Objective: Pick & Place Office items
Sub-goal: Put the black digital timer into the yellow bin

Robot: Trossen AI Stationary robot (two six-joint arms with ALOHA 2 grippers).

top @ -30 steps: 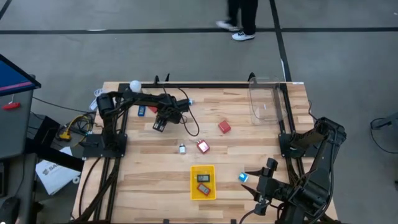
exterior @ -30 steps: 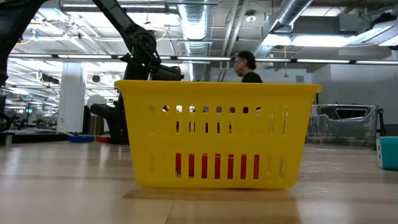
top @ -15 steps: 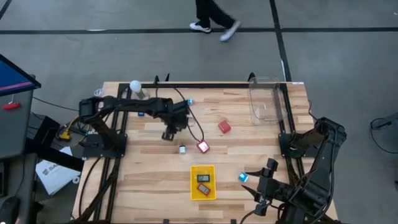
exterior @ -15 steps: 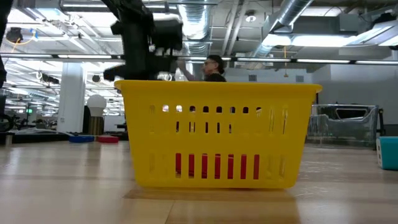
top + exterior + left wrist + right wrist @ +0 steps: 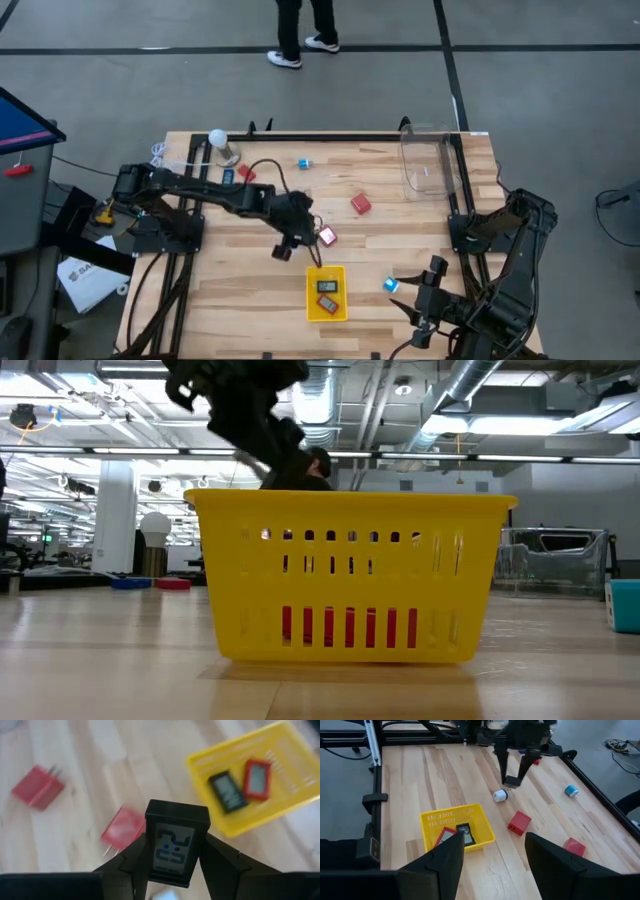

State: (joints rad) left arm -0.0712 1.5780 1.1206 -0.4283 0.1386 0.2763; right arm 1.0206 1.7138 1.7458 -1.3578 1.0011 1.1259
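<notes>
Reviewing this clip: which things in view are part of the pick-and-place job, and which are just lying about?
Part of the job:
- black display unit, held in the left gripper
- yellow tray with a black item and a red-framed item inside
- red blocks
- small blue pieces

Lying about:
- white ball on a stand
- clear container
- right gripper, waiting

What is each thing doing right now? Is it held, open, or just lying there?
Left end effector: shut on the black timer.
Right end effector: open, holding nothing.
Yellow tray: holds two small items.
Red block: lying on the table.
</notes>
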